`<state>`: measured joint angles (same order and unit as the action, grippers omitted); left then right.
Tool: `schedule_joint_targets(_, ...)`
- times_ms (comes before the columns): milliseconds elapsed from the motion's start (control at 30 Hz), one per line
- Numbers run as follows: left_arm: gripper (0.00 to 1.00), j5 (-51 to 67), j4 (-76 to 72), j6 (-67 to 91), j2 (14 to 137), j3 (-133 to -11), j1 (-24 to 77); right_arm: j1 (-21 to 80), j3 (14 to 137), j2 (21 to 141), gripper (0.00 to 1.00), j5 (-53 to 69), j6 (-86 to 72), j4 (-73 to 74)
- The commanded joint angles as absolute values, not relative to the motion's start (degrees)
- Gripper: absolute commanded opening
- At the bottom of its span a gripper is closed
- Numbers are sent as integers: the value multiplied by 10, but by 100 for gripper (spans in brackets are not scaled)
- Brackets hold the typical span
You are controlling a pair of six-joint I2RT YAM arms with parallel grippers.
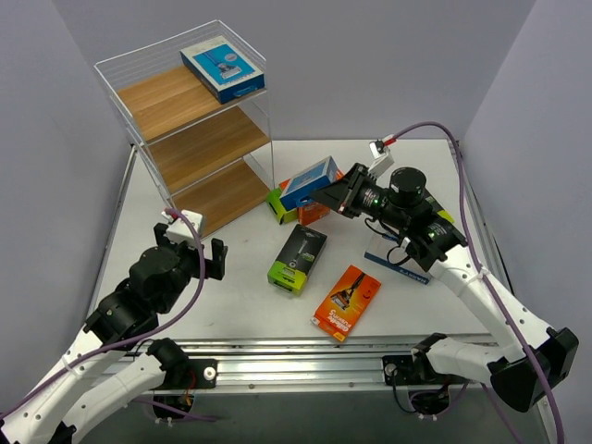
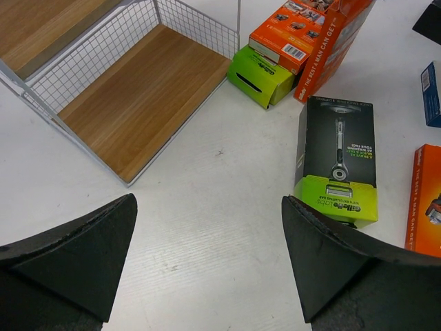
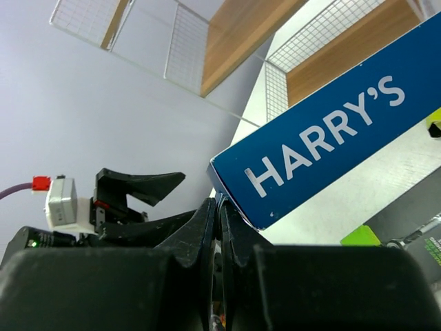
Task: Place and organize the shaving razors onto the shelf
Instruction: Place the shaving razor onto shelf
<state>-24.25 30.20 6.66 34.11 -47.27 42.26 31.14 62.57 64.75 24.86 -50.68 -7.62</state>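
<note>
My right gripper [image 1: 335, 192] is shut on a thin flap at the end of a blue "HARRY'S" razor pack [image 1: 310, 182], holding it above the table in front of the shelf [image 1: 199, 143]. In the right wrist view the pack [image 3: 324, 131] juts up and right from the pinched fingertips [image 3: 219, 207]. Another blue-and-white pack [image 1: 222, 69] lies on the shelf's top tier. A black pack with a lime-green end [image 1: 298, 257] and an orange pack [image 1: 347, 302] lie flat on the table. My left gripper [image 1: 190, 250] hangs open and empty, left of the black pack [image 2: 339, 155].
A lime-green box [image 2: 260, 74] and orange boxes [image 2: 296, 31] stand by the shelf's bottom board [image 2: 145, 96]. A further blue pack [image 1: 398, 268] lies under my right arm. The table's front edge runs just past the orange pack.
</note>
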Motion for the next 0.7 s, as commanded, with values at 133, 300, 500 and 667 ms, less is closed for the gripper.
schedule_joint_targets(133, 95, -261, 289, 76, 344, -486, 416, 317, 657, 658, 0, 308, -496, -164)
schedule_joint_targets(300, 95, -266, 293, 83, 341, -490, 411, 320, 671, 675, 0, 328, -499, -191)
schedule_joint_targets(500, 94, -275, 301, 94, 352, -506, 408, 323, 718, 693, 0, 357, -505, -219)
schedule_joint_targets(667, 94, -273, 300, 96, 367, -501, 406, 326, 779, 721, 0, 351, -497, -184)
